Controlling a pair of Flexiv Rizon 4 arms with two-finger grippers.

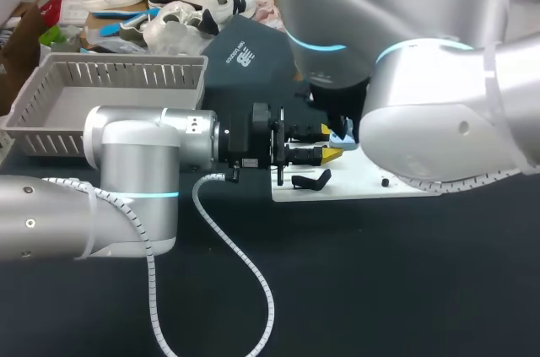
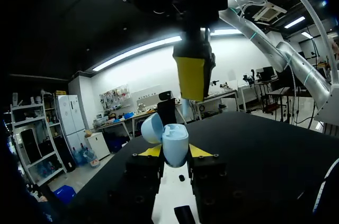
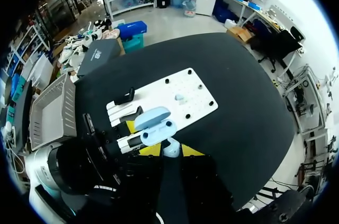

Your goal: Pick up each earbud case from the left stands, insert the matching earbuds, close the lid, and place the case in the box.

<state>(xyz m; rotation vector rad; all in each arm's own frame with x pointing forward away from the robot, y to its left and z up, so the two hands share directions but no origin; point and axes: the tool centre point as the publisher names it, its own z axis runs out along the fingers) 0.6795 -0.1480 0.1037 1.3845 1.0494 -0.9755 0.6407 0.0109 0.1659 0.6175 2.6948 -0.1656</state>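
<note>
Evidently, the left claw (image 2: 175, 152) was clamped on the open pale-blue plastic earbud case (image 2: 172, 140) above the left end of the flat white board (image 3: 193, 94); the right claw (image 3: 170, 151), just above it, pinched a small pale earbud (image 3: 171, 145).

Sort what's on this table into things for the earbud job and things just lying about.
For the job: case in the left gripper; earbud in the right gripper; white board with black stands; pale piece on the board, perhaps an earbud; grey box.
Lying about: dark shoe box at the table's far edge.
</note>
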